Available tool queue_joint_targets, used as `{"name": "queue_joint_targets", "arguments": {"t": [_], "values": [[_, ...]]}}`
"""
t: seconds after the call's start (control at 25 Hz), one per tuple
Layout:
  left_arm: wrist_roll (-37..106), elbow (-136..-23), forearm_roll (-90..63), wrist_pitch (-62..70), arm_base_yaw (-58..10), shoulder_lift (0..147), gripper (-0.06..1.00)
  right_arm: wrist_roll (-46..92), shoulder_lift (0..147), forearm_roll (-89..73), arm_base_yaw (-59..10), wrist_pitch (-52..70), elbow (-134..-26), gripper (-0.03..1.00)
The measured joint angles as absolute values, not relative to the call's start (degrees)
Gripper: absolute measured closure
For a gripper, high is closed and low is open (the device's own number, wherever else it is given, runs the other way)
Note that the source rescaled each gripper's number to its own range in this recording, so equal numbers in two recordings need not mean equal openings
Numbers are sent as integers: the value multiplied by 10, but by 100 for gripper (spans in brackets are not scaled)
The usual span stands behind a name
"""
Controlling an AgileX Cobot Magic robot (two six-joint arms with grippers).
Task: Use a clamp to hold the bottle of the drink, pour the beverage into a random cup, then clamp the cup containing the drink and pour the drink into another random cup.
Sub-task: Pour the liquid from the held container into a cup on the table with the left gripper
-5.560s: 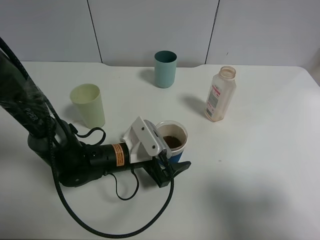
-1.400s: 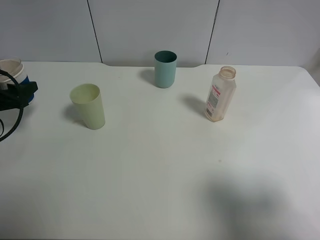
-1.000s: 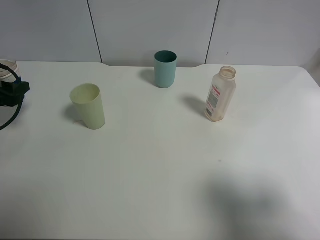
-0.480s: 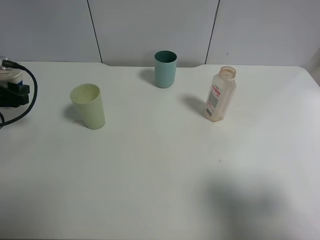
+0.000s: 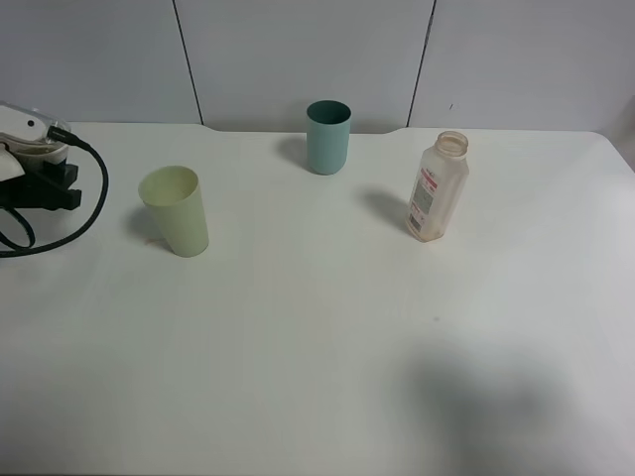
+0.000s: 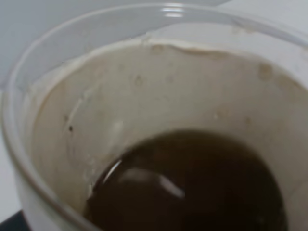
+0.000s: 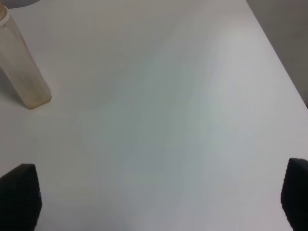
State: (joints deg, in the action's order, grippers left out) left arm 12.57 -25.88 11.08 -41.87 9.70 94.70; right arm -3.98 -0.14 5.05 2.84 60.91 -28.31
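Observation:
In the left wrist view the cup containing the drink [image 6: 144,91] fills the frame, its clear rim up close and the brown beverage [image 6: 192,187] pooled in its bottom. My left gripper [image 5: 55,183] is at the far left edge of the table, shut on this cup, whose body the white wrist mount hides from above. The pale yellow-green tumbler [image 5: 176,210] stands just right of that gripper. The bottle of the drink [image 5: 437,186] stands upright at the right; the right wrist view shows the same bottle [image 7: 21,72]. My right gripper [image 7: 156,202] is open over bare table.
A teal tumbler [image 5: 328,137] stands at the back centre near the wall. A black cable [image 5: 84,213] loops from the left arm onto the table [image 5: 317,347]. The table's right edge [image 7: 279,62] shows in the right wrist view.
The left gripper lifted the cup from mid-table and carried it to the far left. Over the last second it has come back rightward and into view near the yellow-green tumbler.

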Motion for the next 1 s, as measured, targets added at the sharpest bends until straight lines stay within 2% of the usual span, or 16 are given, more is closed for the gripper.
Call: {"name": "queue_joint_targets", "arguments": {"t": [0.2,0.56,1.0], "values": [[152,-259,112,-419,71,929,91,-40,-1,51,28,609,-283,-3],[160,-259,197,-419,67,923,91,-40,-1,51,28,609,-283,-3],[166,-284,195,-409,33,923,91,-40,-1,51,28,609,-283,-3]]}}
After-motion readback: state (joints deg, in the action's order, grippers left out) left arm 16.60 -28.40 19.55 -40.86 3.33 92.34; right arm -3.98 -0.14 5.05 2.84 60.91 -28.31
